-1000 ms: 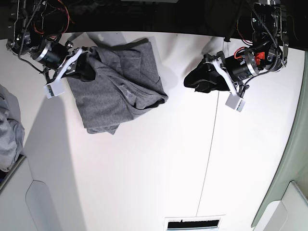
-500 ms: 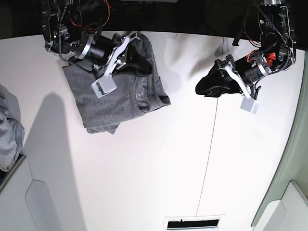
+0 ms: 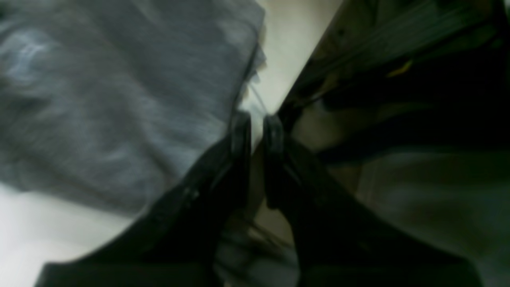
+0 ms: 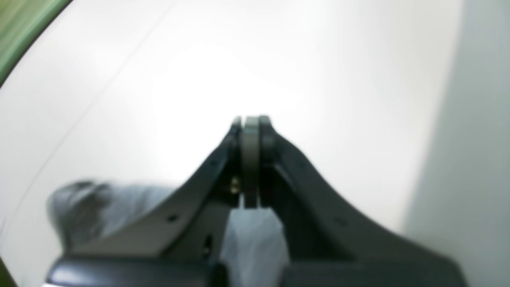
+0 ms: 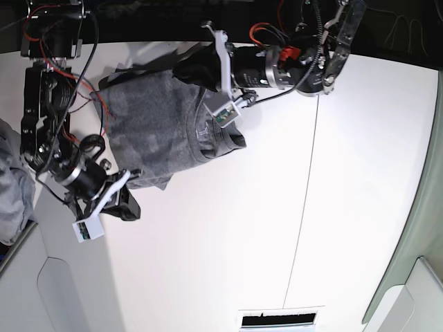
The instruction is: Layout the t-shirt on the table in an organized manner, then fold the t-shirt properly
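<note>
The white table [image 5: 228, 228], crossed by a thin dark seam [image 5: 304, 200], held the crumpled grey t-shirt [image 5: 149, 135] near its far edge. The right gripper [image 5: 128, 206], pressed together and empty, had swung down to the shirt's near hem. The left gripper [image 5: 188, 69] had crossed to the collar, nearly closed; blur hid any grip.

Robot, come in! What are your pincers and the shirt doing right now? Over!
Left pincer nearly shut at the shirt's far edge, grip unclear. Right pincer shut, empty, by the near edge. Shirt bunched on the table. Nothing in the way.
</note>
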Tool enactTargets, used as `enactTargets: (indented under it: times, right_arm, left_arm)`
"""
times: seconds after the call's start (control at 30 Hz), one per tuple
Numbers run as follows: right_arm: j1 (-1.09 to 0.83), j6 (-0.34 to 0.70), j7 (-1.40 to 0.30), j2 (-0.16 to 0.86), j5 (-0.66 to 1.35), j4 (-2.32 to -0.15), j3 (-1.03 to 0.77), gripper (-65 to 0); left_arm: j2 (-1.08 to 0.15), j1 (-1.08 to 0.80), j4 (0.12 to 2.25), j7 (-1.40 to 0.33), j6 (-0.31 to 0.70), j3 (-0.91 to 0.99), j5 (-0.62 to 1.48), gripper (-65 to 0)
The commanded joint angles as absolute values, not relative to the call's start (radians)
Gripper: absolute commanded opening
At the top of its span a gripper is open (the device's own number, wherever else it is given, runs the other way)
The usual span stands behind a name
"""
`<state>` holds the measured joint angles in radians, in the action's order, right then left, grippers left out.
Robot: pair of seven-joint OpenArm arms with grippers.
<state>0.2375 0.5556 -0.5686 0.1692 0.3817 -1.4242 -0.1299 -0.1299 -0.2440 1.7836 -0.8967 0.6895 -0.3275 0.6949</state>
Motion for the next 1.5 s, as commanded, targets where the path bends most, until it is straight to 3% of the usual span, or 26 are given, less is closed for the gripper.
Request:
enactTargets:
  times: [0.0, 0.2, 0.33, 0.63, 0.9, 1.03, 1.2, 1.47]
  right_arm:
    - [0.299, 0.56, -0.534, 0.171, 0.4, -1.388, -0.128, -65.0]
    - [0.448, 0.58, -0.53, 0.171, 0.4, -1.071, -0.032, -65.0]
    - [0.458, 0.584, -0.531, 0.173, 0.398, -0.985, 0.058, -65.0]
    - [0.344, 0.583, -0.576, 0.258, 0.524, -1.042, 0.082, -65.0]
    - [0.131, 0.583, -0.644, 0.258, 0.647, -1.266, 0.054, -65.0]
    - [0.077, 0.583, -0.644, 0.246, 0.622, -1.349, 0.046, -65.0]
    - [0.072, 0.58, -0.641, 0.247, 0.591, -1.403, -0.017, -65.0]
    - [0.034, 0.581, -0.806, 0.268, 0.689, -1.514, -0.268, -65.0]
  left_arm:
    - [-0.114, -0.236, 1.784, -0.853, 0.698, -0.344, 0.68, -58.7]
    - [-0.081, -0.214, 1.604, -0.728, 0.698, -0.361, 0.57, -58.7]
    - [-0.081, -0.151, 1.487, -0.726, 0.698, -0.319, 0.517, -58.7]
    - [-0.081, 0.049, 1.258, -0.726, 0.692, -0.099, 0.488, -58.7]
    - [-0.086, 0.286, 1.011, -0.737, 0.692, -0.072, 0.481, -58.7]
    - [-0.086, 0.332, 1.007, -0.834, 0.692, -0.072, 0.503, -58.7]
    - [-0.134, 0.311, 1.061, -0.942, 0.698, -0.072, 0.703, -58.7]
    - [-0.296, 0.116, 1.408, -1.065, 0.698, -0.072, 0.878, -58.7]
